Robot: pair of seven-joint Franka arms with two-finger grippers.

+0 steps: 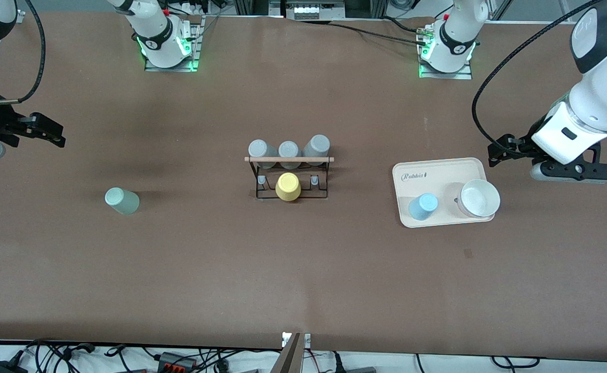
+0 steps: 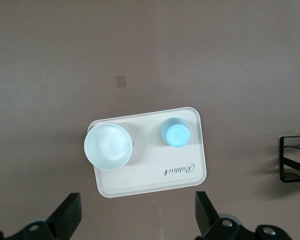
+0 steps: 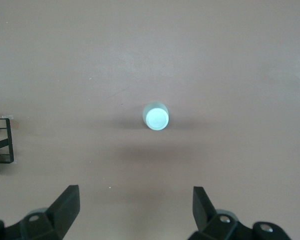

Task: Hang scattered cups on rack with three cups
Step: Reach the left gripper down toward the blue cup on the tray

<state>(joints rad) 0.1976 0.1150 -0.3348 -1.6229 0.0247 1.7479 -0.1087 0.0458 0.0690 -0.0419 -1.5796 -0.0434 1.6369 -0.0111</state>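
The black wire rack point(image 1: 288, 176) with a wooden rod stands mid-table and carries three grey cups point(image 1: 288, 151) and a yellow cup point(image 1: 288, 187). The sage green cup point(image 1: 122, 200) stands on the bare table toward the right arm's end; it also shows in the right wrist view point(image 3: 156, 117). The light blue cup point(image 1: 423, 206) stands on the cream tray point(image 1: 440, 171); it also shows in the left wrist view point(image 2: 175, 132). My left gripper point(image 1: 495, 153) is open and empty in the air beside the tray point(image 2: 137, 215). My right gripper point(image 1: 54, 134) is open and empty, high over the table's right-arm end point(image 3: 135, 210).
A white bowl point(image 1: 478, 198) sits on the tray beside the blue cup, toward the left arm's end. A small dark mark point(image 1: 468, 253) is on the brown table, nearer the front camera than the tray. Cables run along the table's near edge.
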